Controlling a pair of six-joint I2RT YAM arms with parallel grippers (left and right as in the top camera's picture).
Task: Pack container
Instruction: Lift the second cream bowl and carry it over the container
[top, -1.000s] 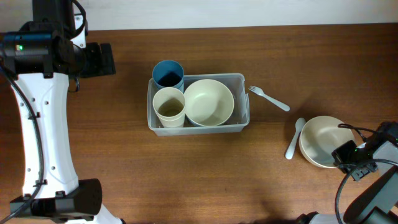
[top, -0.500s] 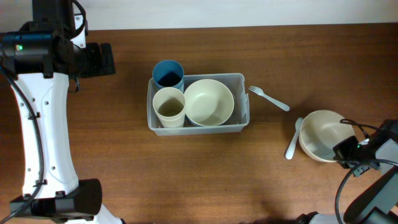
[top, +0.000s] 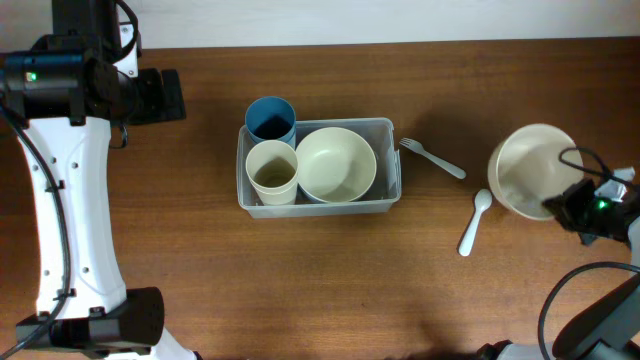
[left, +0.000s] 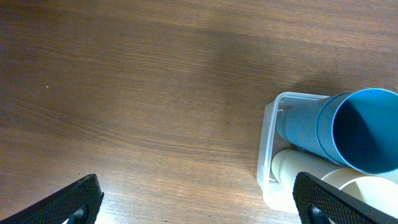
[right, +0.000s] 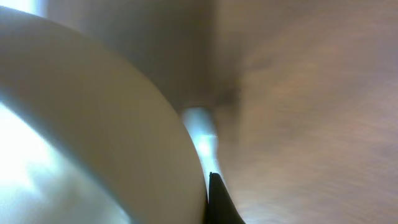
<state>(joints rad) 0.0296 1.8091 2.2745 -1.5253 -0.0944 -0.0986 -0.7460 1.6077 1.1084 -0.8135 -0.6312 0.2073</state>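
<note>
The container stands in the middle of the table. It holds a blue cup, a cream cup and a bowl. To its right, a fork and a spoon lie on the wood. At the right edge our right gripper pinches the rim of a second bowl, which seems lifted. Our left gripper hangs spread and empty at the left. We judge that this bowl must next travel left and nest inside the first one.
</note>
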